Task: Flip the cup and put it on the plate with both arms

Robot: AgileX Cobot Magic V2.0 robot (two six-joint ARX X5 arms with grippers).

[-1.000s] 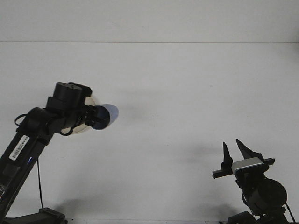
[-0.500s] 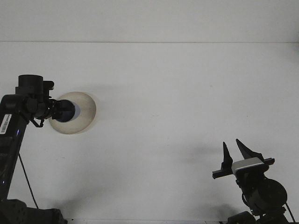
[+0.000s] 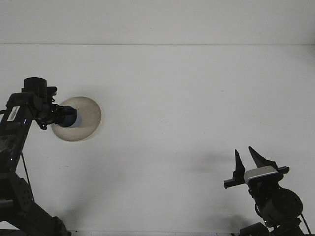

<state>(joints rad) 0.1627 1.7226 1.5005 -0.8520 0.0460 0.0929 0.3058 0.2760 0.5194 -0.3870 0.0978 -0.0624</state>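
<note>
A round beige plate point(image 3: 84, 119) lies on the white table at the left. Over its left part is a dark blue cup point(image 3: 70, 118), held nearly upright. My left gripper point(image 3: 60, 116) comes in from the left and is shut on the cup; its fingertips are dark against the cup and hard to separate. My right gripper point(image 3: 247, 160) is low at the right front, far from the plate. It points up, is open, and holds nothing.
The left arm's dark links point(image 3: 12, 147) run down the left edge to its base. The table's far edge point(image 3: 157, 44) meets a pale wall at the back.
My left arm drew back to the left, bringing the cup from right of the plate to over the plate's left part. The right arm has not moved.
</note>
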